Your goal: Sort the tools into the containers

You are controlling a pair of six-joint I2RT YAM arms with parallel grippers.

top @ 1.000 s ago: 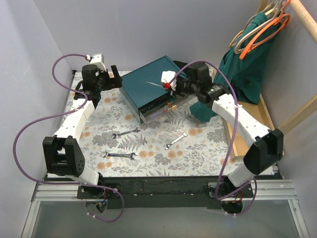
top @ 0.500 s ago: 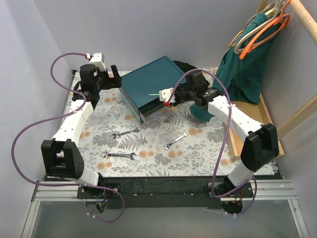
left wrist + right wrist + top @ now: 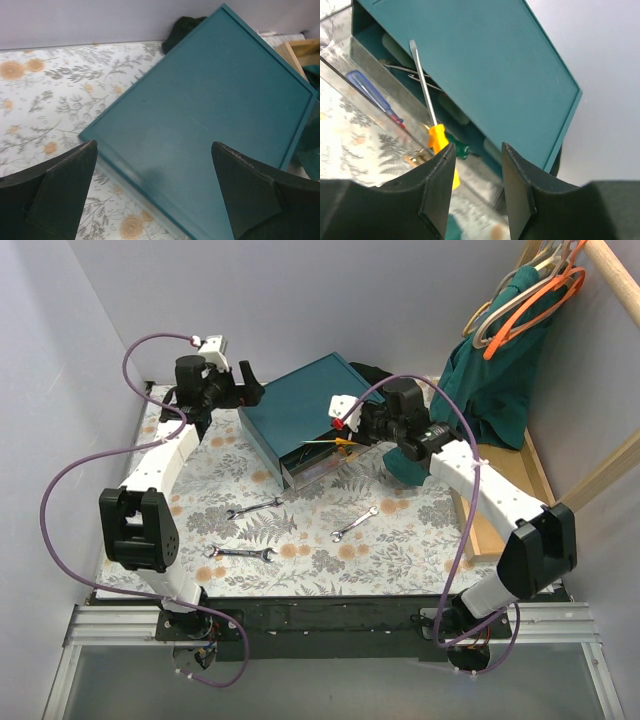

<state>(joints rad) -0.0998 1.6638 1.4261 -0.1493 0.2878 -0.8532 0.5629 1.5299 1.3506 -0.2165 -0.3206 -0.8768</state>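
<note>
The right pincer is hanging with jaws parted, gripping nothing, over the open drawer of the dark teal rectangular metal box. The orange-yellow-handled screwdriver is slanting over that drawer, just beside one finger. The left pincer is gaping wide above the box's lid.

Left arm: base at 7 o'clock, elbow at 8 o'clock, forearm stretched toward 11 o'clock.
Left gripper: at 11 o'clock, facing 3 o'clock; jaws spread wide.
Right arm: base at 5 o'clock, elbow at 4 o'clock, forearm angled toward 12 o'clock.
Right gripper: just above centre, facing 9 o'clock; jaws parted, with a moderate gap.
</note>
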